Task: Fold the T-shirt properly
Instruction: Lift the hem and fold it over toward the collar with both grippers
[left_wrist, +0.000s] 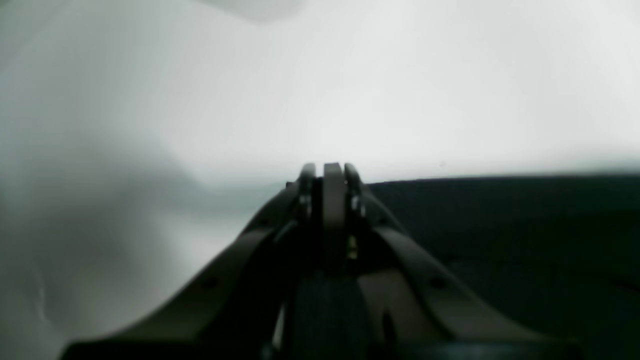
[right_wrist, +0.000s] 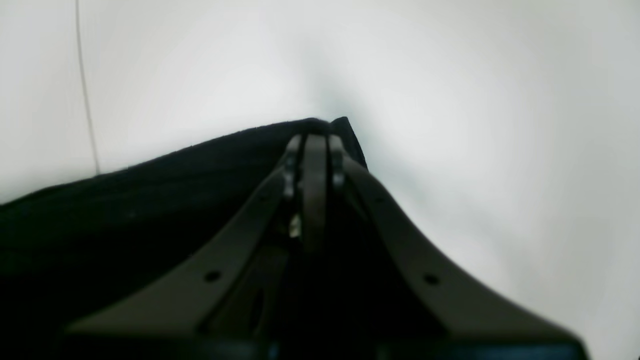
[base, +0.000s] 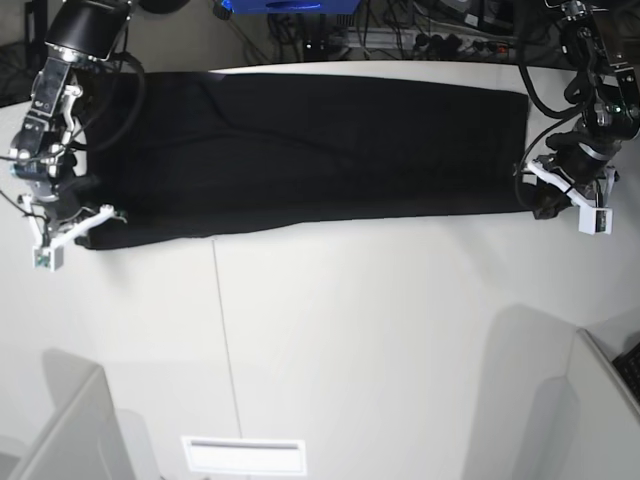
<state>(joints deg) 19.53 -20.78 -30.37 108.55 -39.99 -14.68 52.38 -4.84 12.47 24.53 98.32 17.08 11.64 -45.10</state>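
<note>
One T-shirt (base: 310, 150), two arms, fingers (right_wrist: 316, 142) closed on corner

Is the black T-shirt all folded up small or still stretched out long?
Stretched out long. The T-shirt lies as one wide black band across the white table, not a small bundle.

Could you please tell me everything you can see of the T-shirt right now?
The T-shirt is plain black, soft-looking cloth, lying flat as a long band across the far part of the white table, already folded lengthwise by its look. No print or label shows. A few shallow creases run across it. The right gripper sits shut at its near corner on the base view's left; the left gripper sits shut at the opposite near corner, though an actual pinch cannot be made out.
</note>
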